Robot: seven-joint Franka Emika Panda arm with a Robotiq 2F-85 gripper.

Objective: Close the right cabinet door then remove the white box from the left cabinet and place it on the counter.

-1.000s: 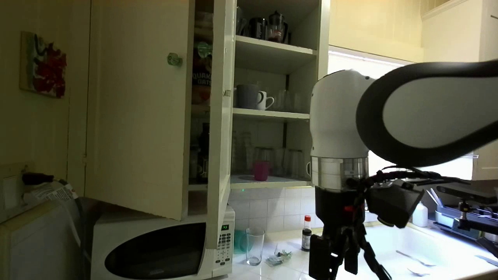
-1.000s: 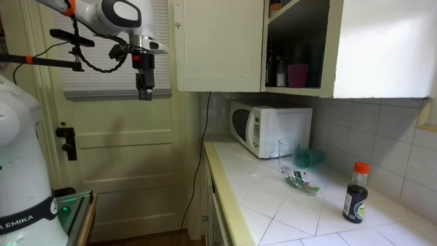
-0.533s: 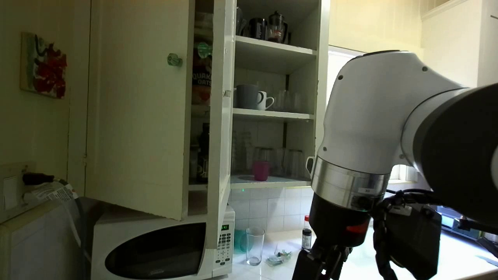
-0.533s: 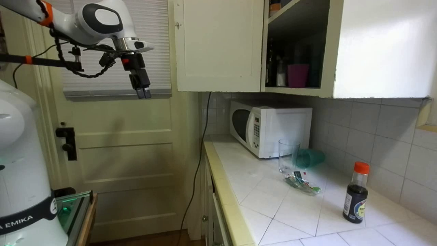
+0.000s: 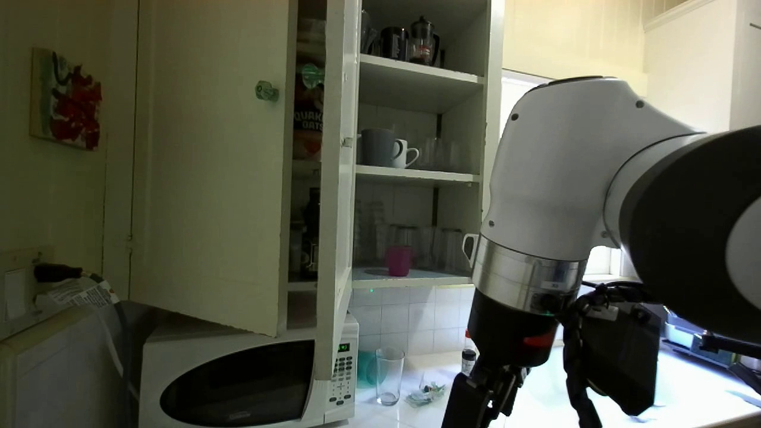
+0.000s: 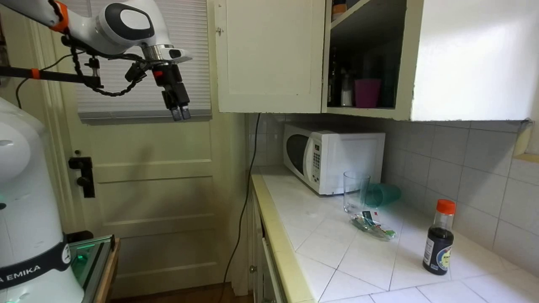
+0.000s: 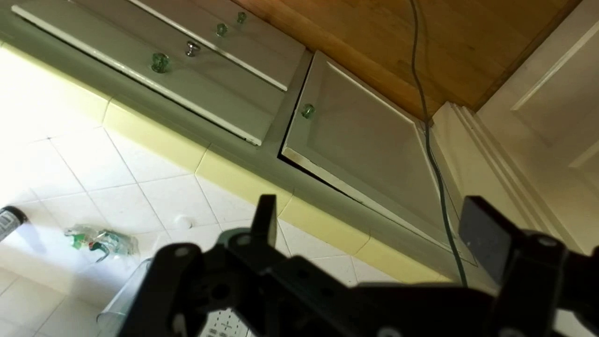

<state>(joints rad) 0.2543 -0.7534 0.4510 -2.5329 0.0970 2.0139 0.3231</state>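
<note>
The right cabinet door is a plain cream panel standing wide open, nearly edge-on; its inner face also shows in an exterior view. The left cabinet is mostly covered by its own knobbed door, which stands ajar; an oats package shows in the gap. The white box is hidden or out of view. The counter runs below; it also shows in the wrist view. My gripper hangs in the air, tilted, apart from the doors. In the wrist view its fingers are spread, with nothing between them.
A white microwave stands under the cabinets. A clear glass, a teal cup, a plastic packet and a red-capped bottle are on the counter. A cable hangs beside the counter edge.
The arm has bent and the gripper has gone from pointing straight down to tilted, its tips swung toward the cabinets. In the last half second it shifted slightly toward the cabinets. Doors have not moved.
</note>
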